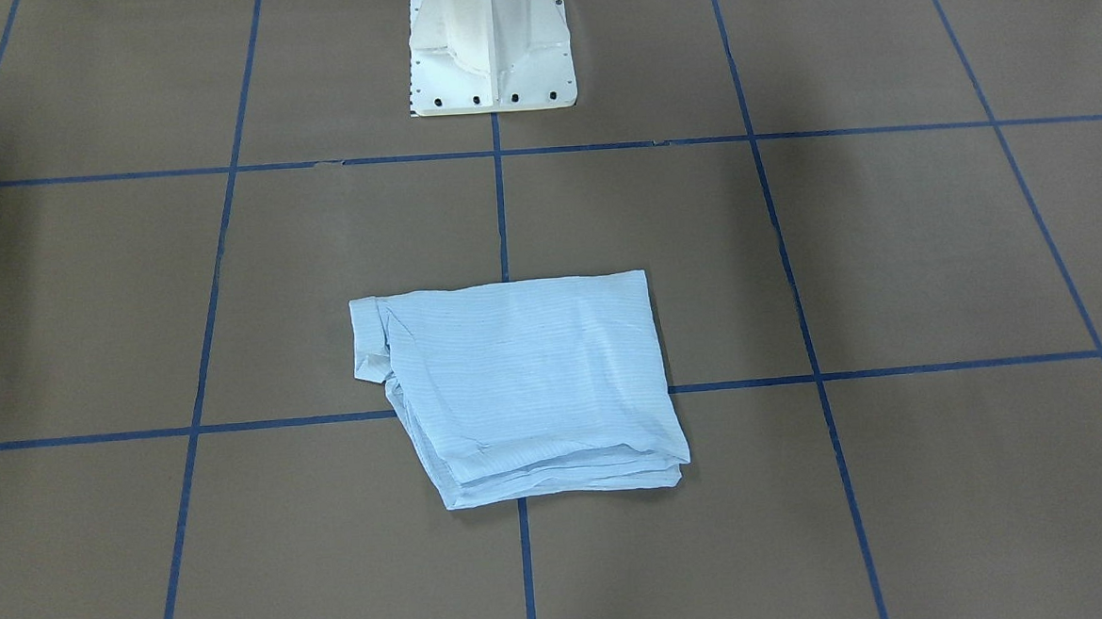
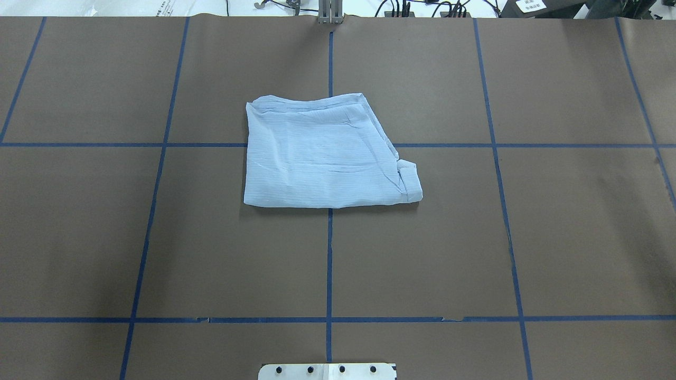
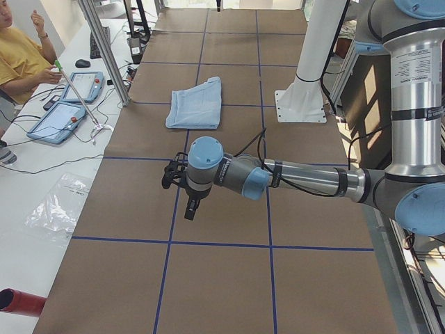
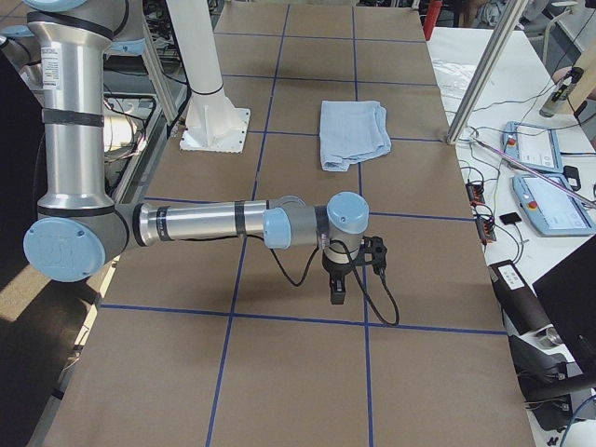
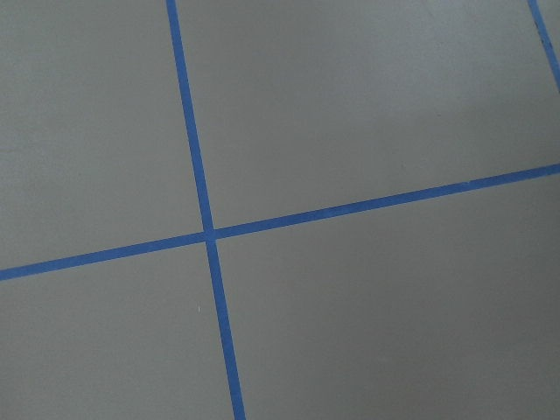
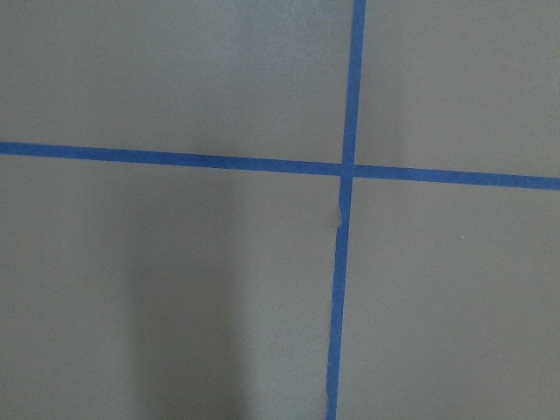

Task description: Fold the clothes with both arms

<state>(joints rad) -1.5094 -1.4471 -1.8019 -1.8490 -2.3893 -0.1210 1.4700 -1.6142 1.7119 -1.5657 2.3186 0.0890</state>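
Note:
The light-blue striped shirt [image 1: 517, 387] lies folded into a compact, roughly square bundle at the table's middle, and it also shows in the overhead view [image 2: 322, 158] and both side views [image 3: 196, 103] [image 4: 352, 133]. Neither arm appears in the overhead or front-facing view. The left arm [image 3: 299, 177] reaches out above the table's left end, well away from the shirt, its gripper [image 3: 193, 209] pointing down. The right arm [image 4: 205, 223] does the same at the right end, gripper [image 4: 336, 293] pointing down. I cannot tell whether either is open or shut. Both wrist views show only bare brown table and blue tape.
The white pedestal base [image 1: 491, 58] stands behind the shirt. Blue tape lines [image 2: 329, 264] grid the brown table cover. A metal post [image 3: 104, 49], tablets [image 3: 69, 104] and a seated operator in yellow [image 3: 17, 59] are beside the far table edge.

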